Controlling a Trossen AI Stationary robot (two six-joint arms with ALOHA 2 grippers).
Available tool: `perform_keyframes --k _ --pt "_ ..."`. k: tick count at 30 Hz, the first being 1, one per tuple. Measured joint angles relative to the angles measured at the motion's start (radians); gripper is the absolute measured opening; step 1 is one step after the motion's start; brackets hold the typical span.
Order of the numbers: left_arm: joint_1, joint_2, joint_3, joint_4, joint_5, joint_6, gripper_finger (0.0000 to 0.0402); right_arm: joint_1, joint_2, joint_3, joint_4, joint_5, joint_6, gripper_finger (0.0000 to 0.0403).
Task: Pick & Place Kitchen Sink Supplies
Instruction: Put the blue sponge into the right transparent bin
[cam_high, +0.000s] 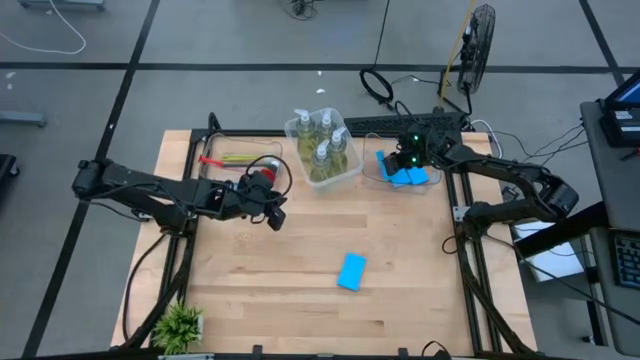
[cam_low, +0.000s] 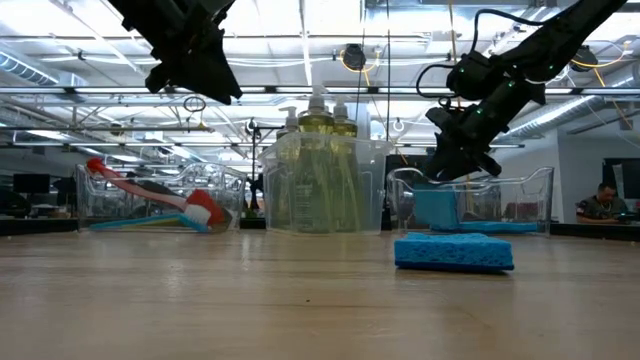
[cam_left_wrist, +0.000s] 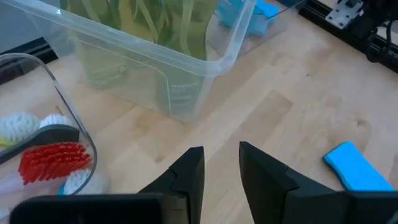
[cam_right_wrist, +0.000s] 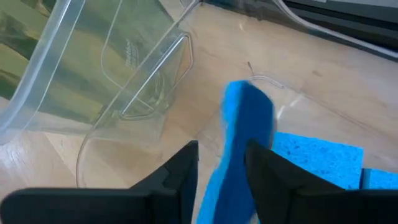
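Observation:
My right gripper (cam_right_wrist: 222, 165) hangs over the clear bin at the far right (cam_high: 400, 170) and is letting go of a blue sponge (cam_right_wrist: 245, 124). More blue sponges (cam_right_wrist: 317, 158) lie on the floor of that bin. Another blue sponge (cam_high: 352, 271) lies flat on the table, nearer the front. The middle bin (cam_high: 322, 150) holds several upright soap bottles. In the left bin (cam_high: 240, 165) lie the brushes, with red bristles (cam_left_wrist: 53, 162) showing. My left gripper (cam_left_wrist: 221, 168) hovers open over bare table beside the brush bin, with nothing between its fingers. My right gripper has opened its two fingers off the blue sponge, with a gap between the left finger and the sponge. The fingers slant down from the table's right side. The sponge stands on edge, one end (cam_right_wrist: 249, 99) sticking out past the fingertips above the bin floor.
A small green plant (cam_high: 180, 325) stands at the table's near left corner. Cables and a fan (cam_high: 478, 50) lie beyond the far edge. Bare wood shows between the loose sponge and the bins.

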Motion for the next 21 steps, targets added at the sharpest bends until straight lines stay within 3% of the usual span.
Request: perform_keyframes --k 8,21 --pt "-0.034 0.000 0.000 0.003 0.010 -0.005 0.0102 0.000 -0.008 0.000 -0.002 0.000 0.000 0.0140" --pt "-0.106 0.000 0.000 0.107 0.017 0.013 0.0102 0.000 -0.158 0.000 -0.030 -0.007 -0.040 0.0129"
